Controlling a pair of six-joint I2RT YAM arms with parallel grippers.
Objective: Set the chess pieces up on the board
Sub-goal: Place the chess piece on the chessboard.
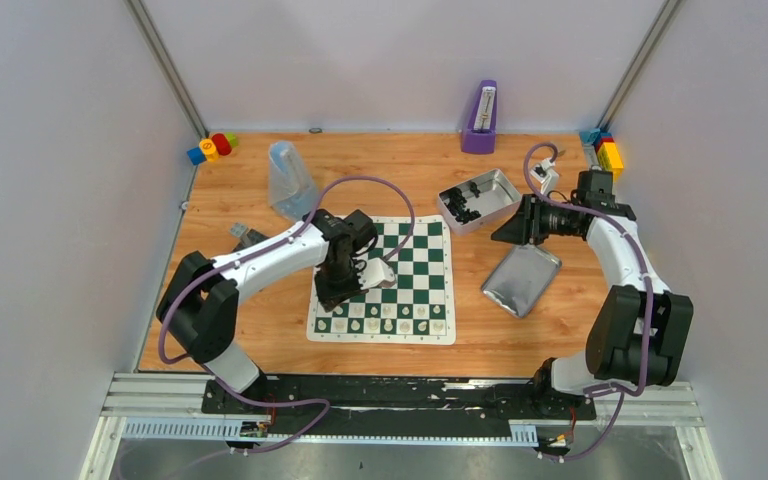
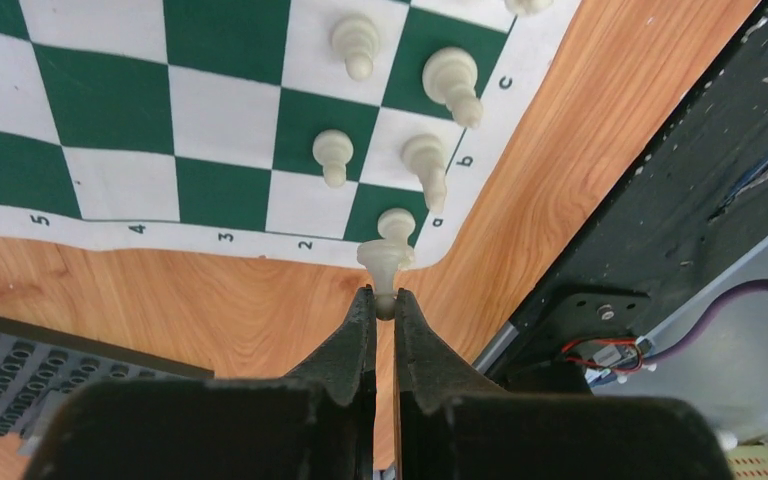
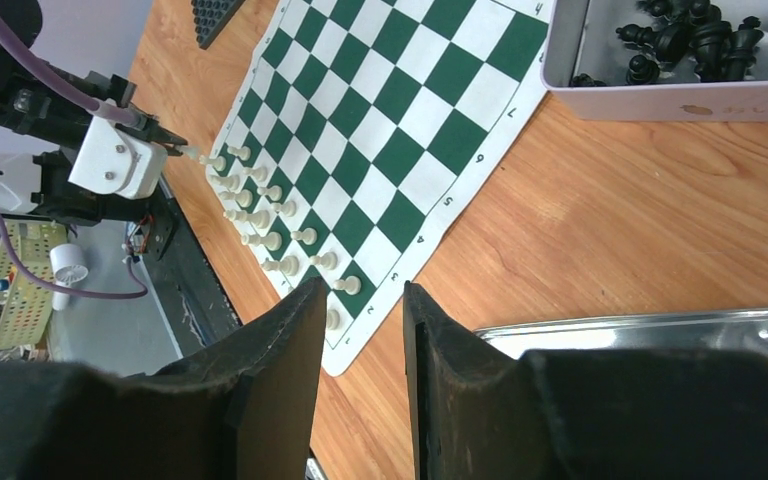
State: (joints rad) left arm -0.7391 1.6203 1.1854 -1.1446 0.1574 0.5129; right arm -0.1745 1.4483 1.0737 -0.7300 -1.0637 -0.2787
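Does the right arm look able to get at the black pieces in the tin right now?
Probably yes: the right arm hangs beside the open tin, jaws open and empty; the black pieces lie uncovered.

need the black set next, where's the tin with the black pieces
Top view: the tin sits right of centre, just off the board's far right corner, with the flat lid lying on its near side.

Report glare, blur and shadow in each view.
Top external: even, soft light, with sheen on the metal lid. Left wrist: board and held piece crisp, the left gripper body dark and soft near the lens. Right wrist: right gripper dark, slightly blurred; board sharp.
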